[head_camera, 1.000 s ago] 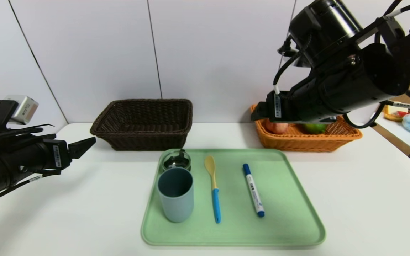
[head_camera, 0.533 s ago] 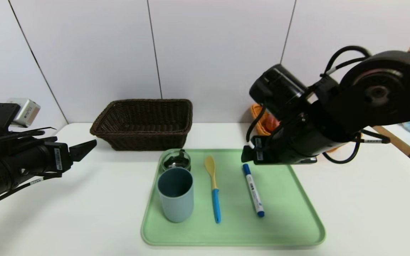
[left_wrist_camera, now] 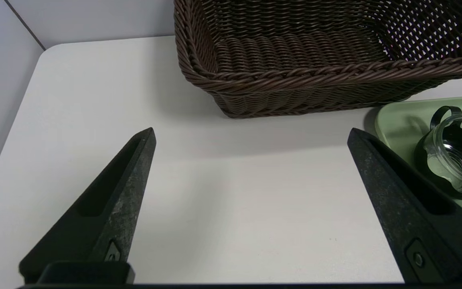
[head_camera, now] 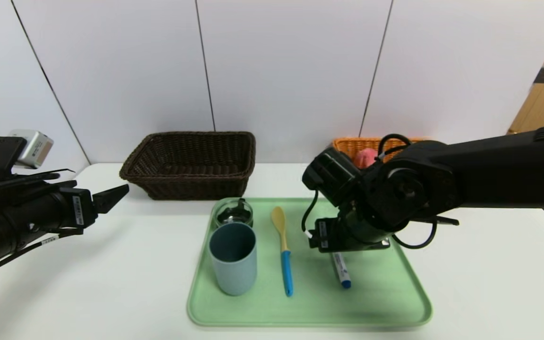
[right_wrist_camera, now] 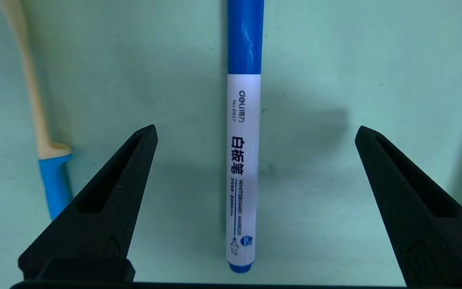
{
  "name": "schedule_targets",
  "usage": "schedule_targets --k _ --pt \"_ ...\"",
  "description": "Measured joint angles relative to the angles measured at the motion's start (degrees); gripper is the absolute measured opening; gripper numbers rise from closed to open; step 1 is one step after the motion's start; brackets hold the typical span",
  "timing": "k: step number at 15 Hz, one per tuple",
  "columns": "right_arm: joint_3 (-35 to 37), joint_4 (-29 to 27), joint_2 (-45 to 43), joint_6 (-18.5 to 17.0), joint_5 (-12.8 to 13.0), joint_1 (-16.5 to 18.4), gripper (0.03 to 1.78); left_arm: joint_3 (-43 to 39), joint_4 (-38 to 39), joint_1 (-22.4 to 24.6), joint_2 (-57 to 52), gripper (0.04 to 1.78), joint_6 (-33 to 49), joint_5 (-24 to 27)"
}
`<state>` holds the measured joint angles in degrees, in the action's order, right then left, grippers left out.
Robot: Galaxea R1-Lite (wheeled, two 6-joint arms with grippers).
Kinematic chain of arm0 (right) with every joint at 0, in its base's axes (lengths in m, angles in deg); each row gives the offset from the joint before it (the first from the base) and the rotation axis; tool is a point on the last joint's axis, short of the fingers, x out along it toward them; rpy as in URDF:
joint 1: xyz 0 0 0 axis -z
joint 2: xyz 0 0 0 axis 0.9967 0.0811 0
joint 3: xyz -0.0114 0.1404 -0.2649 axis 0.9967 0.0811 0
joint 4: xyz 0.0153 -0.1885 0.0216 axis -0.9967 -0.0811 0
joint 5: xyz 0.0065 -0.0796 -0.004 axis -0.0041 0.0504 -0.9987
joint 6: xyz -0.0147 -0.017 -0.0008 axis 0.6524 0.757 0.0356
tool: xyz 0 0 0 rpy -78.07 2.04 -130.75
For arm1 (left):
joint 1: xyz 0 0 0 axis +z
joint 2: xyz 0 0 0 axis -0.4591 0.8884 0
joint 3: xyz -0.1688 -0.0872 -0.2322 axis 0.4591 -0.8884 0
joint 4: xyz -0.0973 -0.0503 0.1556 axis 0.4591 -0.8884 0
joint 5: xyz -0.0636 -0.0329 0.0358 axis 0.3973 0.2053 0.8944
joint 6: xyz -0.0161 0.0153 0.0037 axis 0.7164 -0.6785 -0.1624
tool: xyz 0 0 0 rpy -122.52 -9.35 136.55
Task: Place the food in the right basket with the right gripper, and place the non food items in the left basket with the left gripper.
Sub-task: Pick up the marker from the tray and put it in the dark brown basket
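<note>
My right gripper (right_wrist_camera: 255,129) is open and empty, low over the green tray (head_camera: 395,293). The white marker with a blue cap (right_wrist_camera: 243,160) lies between its fingers, untouched; only its near end (head_camera: 343,276) shows in the head view. The blue-grey cup (head_camera: 233,259), glass jar (head_camera: 234,213) and yellow-and-blue spoon (head_camera: 283,250) are on the tray. The peach (head_camera: 365,157) lies in the orange basket (head_camera: 347,144); the lime is hidden behind my arm. My left gripper (left_wrist_camera: 251,130) is open and empty over the table, in front of the dark brown basket (head_camera: 191,163).
The right arm (head_camera: 442,184) reaches across the tray's far right corner and hides most of the orange basket. The tray sits at the table's middle front. The jar (left_wrist_camera: 455,152) stands at the tray corner closest to the left gripper.
My right arm has swung from above the orange basket down and toward me to over the tray, above the marker. The left arm has barely moved.
</note>
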<state>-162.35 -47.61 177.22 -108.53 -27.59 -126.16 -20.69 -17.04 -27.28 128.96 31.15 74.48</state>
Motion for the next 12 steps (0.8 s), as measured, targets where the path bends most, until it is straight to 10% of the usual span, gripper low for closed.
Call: schedule_targets --k 12 --pt "3.6 3.8 1.4 0.3 -1.4 0.2 1.70 0.2 0.7 0.0 1.8 1.69 0.1 0.0"
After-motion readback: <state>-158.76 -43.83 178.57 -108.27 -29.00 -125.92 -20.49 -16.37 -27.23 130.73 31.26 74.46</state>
